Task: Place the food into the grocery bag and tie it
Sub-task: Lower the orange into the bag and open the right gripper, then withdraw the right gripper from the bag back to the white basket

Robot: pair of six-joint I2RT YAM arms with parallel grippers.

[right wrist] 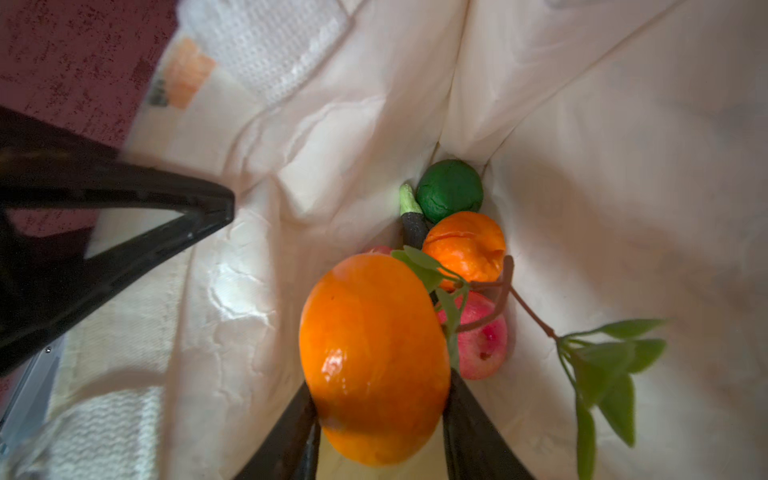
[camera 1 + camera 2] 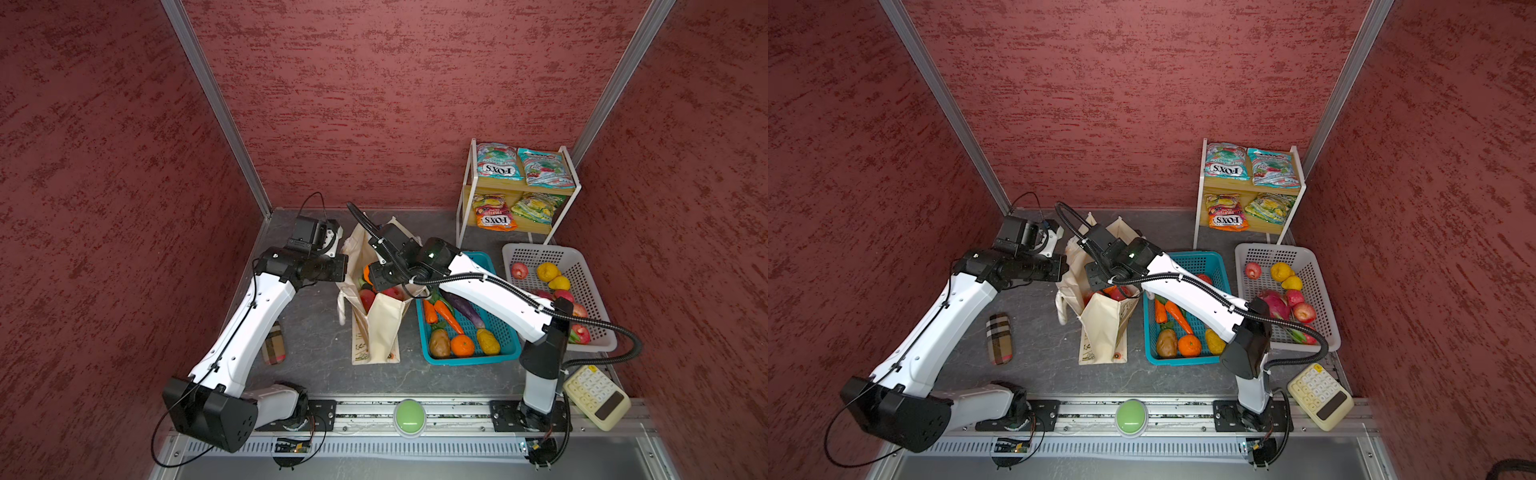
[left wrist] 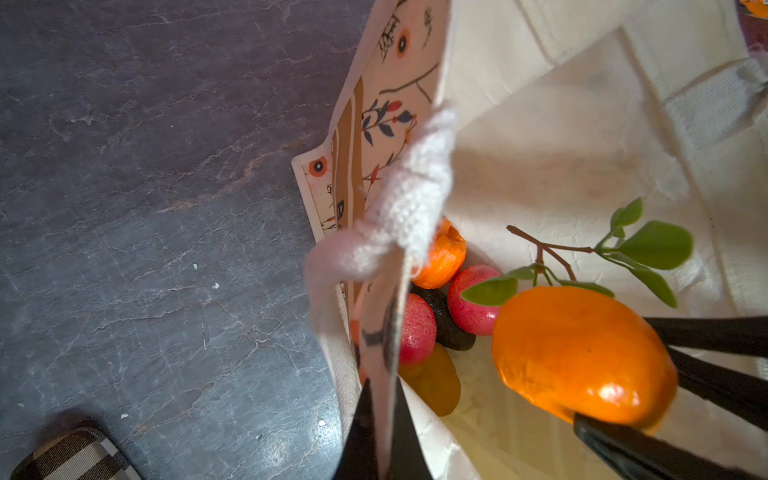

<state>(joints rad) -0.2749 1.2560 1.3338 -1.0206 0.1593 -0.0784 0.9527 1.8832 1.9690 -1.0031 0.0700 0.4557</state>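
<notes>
Reaching into grocery bag (image 2: 380, 328), right hand (image 1: 380, 392) pinching orange (image 1: 374, 345), left hand (image 3: 382, 399) clamping its rim

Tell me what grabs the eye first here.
A glossy orange, clamped in the right gripper, hangs inside the cream bag over the fruit at its bottom. The left gripper pinches the bag's rim, and a teal basket of vegetables sits beside it.

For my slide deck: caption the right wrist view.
Right gripper holds a leafy orange inside the bag, above fruit at the bottom.
</notes>
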